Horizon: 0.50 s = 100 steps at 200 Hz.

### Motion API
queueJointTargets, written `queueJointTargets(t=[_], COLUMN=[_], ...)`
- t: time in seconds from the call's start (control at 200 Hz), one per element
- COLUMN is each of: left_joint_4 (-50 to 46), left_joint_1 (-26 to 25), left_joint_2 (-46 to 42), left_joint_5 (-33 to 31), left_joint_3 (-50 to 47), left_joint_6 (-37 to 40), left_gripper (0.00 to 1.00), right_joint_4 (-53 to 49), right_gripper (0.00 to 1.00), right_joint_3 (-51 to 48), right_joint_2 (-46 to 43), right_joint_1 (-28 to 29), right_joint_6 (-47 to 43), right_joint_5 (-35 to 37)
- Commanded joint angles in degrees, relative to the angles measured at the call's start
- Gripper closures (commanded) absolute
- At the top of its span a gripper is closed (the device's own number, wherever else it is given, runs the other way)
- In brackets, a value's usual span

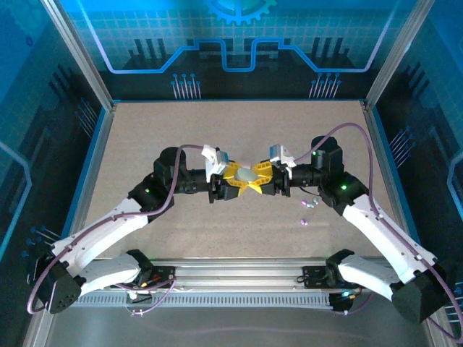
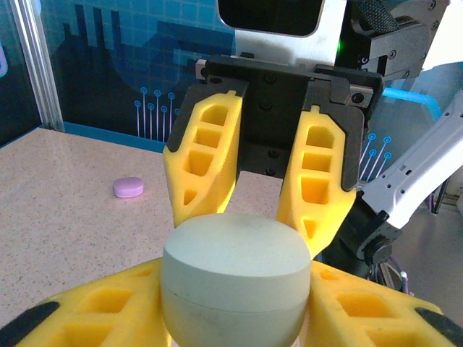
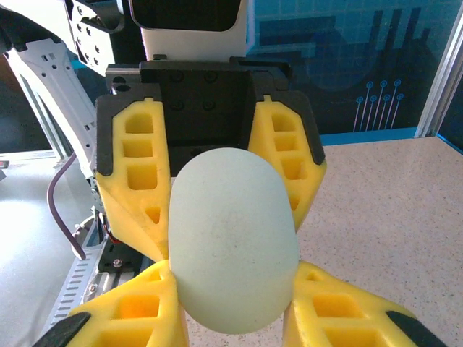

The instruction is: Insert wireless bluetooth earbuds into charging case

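A pale green pebble-shaped charging case hangs closed above the table's middle, between my two grippers. My left gripper is opening around it, its yellow fingers beside the case at the seam. My right gripper is shut on the same case, clasping its lower end. The right gripper's fingers straddle the case's far side in the left wrist view. Four tiny earbuds lie on the table to the right: two pale ones and two purple ones.
A small purple case lies closed on the speckled table behind the grippers. The right arm's elbow sits close to the earbuds. Blue walls and aluminium posts fence the table; a rail runs along the near edge.
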Motion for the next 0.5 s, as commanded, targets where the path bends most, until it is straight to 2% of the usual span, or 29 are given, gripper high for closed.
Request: queueJointTargets(t=[0.0,0.185,0.495], left_joint_4=[-0.8,-2.0,-1.5], left_joint_1=[0.0,0.0,-0.1], left_joint_2=[0.7,0.8,1.0], left_joint_5=[1.8,2.0,2.8], left_joint_3=[1.9,2.4,2.5], left_joint_6=[0.6,1.5,1.1], left_gripper=[0.51,0.52,0.67], right_joint_4=[1.2,0.8,-2.2], right_gripper=[0.7,0.7,0.68], right_joint_3=[1.8,1.8,2.7], right_joint_2=[-0.8,-0.4,0.4], right_joint_1=[-0.1,-0.1,0.4], right_joint_6=[0.0,0.0,-1.7], right_joint_5=[-1.1,-1.4,-1.3])
